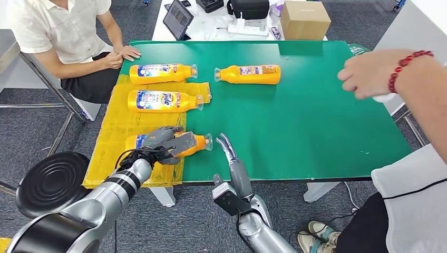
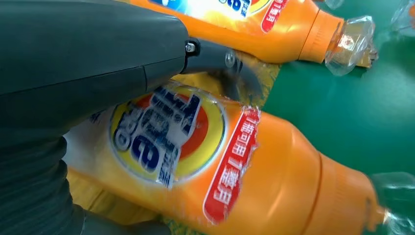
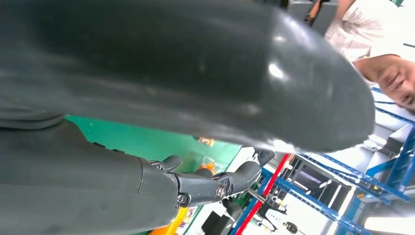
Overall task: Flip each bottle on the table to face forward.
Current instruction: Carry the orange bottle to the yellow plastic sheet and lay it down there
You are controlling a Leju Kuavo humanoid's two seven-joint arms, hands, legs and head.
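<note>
Orange plastic detergent bottle (image 1: pixel 196 142) lay on its side under the left hand (image 1: pixel 167 142), whose fingers (image 2: pixel 222 61) clamped its labelled body; rolling it needed steady grip. Right hand (image 1: pixel 227 146) hovered beside, fingers apart.

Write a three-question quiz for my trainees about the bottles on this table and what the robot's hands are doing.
1. How many orange bottles lie on the table?
2. True or false: the left hand rests on the nearest bottle.
3. The lone bottle off the yellow sheet points its cap: A) toward the other bottles, B) away from them.

Key: 1) four; 2) true; 3) A. The right hand holds nothing, fingers extended.
</note>
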